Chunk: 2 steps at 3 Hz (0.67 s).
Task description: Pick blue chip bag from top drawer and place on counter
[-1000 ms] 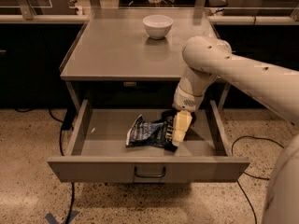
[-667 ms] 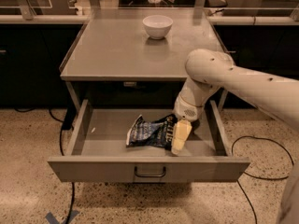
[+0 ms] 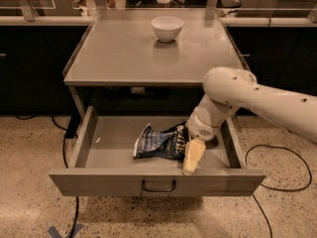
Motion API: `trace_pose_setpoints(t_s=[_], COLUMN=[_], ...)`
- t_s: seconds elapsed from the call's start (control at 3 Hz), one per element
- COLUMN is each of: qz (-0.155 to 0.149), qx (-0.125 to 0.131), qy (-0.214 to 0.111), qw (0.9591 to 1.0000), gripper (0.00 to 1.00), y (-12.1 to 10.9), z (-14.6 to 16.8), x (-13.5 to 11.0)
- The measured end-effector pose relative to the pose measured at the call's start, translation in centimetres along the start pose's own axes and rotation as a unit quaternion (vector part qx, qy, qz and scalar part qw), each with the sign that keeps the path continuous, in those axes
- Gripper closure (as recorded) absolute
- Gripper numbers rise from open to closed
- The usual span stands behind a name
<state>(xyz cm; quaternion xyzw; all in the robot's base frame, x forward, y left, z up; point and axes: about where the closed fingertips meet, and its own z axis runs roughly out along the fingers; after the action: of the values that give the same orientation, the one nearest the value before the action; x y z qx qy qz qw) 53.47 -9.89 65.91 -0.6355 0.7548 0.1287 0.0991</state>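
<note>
The blue chip bag (image 3: 157, 143) lies crumpled on the floor of the open top drawer (image 3: 114, 133), near its middle. My gripper (image 3: 192, 156) hangs from the white arm that comes in from the right. It reaches down into the drawer and sits right at the bag's right edge, close to the drawer's front panel. The counter (image 3: 124, 53) is the grey tabletop directly above the drawer.
A white bowl (image 3: 167, 28) stands at the back middle of the counter. The drawer's front panel with its dark handle (image 3: 158, 186) juts toward me. Black cables (image 3: 277, 182) trail on the speckled floor at right and left. Dark cabinets flank the table.
My gripper has sunk lower and come toward the drawer front, along the bag's right edge. The bag has stayed where it was.
</note>
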Motion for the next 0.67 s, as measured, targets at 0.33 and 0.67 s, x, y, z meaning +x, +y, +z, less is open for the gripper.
trace_pose_setpoints(t_s=[0.33, 0.67], qz=[0.0, 0.002], qx=[0.0, 0.022], qy=[0.0, -0.006], qw=[1.0, 0.9997], gripper=[0.0, 0.0], y=[0.0, -2.3], z=[0.0, -0.3], x=[0.0, -1.8])
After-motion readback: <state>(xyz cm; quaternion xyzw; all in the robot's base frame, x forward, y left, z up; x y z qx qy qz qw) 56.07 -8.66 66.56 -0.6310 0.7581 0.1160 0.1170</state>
